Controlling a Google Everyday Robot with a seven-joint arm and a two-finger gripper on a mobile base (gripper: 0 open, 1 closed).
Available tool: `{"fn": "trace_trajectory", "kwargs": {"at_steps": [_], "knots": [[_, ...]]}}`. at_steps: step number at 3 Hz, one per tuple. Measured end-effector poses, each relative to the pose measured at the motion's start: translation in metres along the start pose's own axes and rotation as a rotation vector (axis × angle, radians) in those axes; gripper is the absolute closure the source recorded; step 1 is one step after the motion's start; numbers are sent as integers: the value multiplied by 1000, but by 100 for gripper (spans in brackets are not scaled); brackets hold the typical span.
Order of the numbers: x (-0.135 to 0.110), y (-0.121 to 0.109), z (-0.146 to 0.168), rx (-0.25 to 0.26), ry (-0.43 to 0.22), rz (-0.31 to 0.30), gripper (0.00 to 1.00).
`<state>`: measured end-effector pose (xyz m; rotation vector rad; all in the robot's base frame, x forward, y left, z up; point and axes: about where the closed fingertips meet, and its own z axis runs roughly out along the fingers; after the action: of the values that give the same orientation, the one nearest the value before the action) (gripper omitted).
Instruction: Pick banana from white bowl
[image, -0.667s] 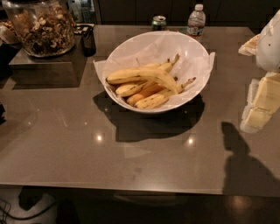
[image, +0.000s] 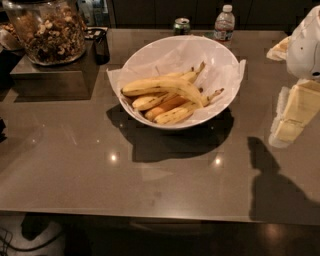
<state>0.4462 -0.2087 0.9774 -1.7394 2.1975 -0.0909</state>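
The banana (image: 165, 85) is the long arched yellow one lying on top of several shorter bananas and an orange-tinted one (image: 167, 106). They rest in the white bowl (image: 150, 52), which is lined with crinkled white paper and stands mid-table. My gripper (image: 288, 122) hangs at the right edge of the view, cream-coloured under the white arm (image: 306, 45). It is well to the right of the bowl and well above the table, apart from the bananas and holding nothing that I can see.
A large glass jar of nuts (image: 47, 30) stands on a dark raised block (image: 47, 77) at the back left. A green can (image: 181, 26) and a small water bottle (image: 224, 22) stand at the far edge behind the bowl. The brown table's front edge (image: 150, 214) runs across the bottom.
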Motion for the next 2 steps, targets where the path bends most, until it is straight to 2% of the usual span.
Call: {"fn": "trace_trajectory", "kwargs": {"at_steps": [1,2], "knots": [[-48,-19,19,-27,-81,-97,0],[-98,-22,41,-95,-141,-201,0]]}}
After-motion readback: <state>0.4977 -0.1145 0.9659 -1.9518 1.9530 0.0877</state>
